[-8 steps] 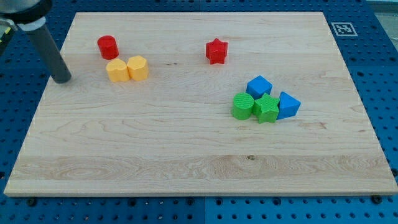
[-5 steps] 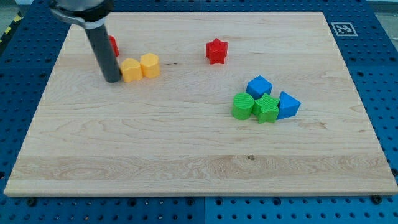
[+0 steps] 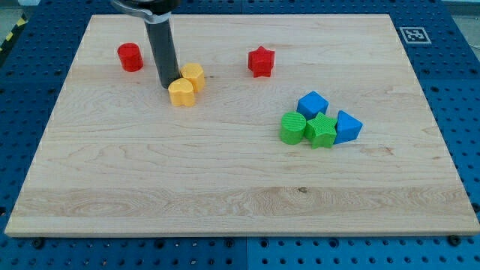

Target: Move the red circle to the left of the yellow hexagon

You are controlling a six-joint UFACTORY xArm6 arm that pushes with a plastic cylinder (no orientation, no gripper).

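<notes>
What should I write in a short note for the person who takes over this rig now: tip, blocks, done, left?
Tip: my tip touches the view's left side of the two yellow blocks.
Blocks: red circle stands apart, toward the view's upper left of the yellow pair. The rear yellow block is the hexagon.
Done: red circle already lies on the pair's left, though not beside it.
Left: probably push the red circle closer, level with the hexagon.

red star [image 3: 261, 61], blue cube [image 3: 313, 103], green cylinder [image 3: 292, 127], green star [image 3: 322, 130], blue triangle [image 3: 346, 127]
</notes>
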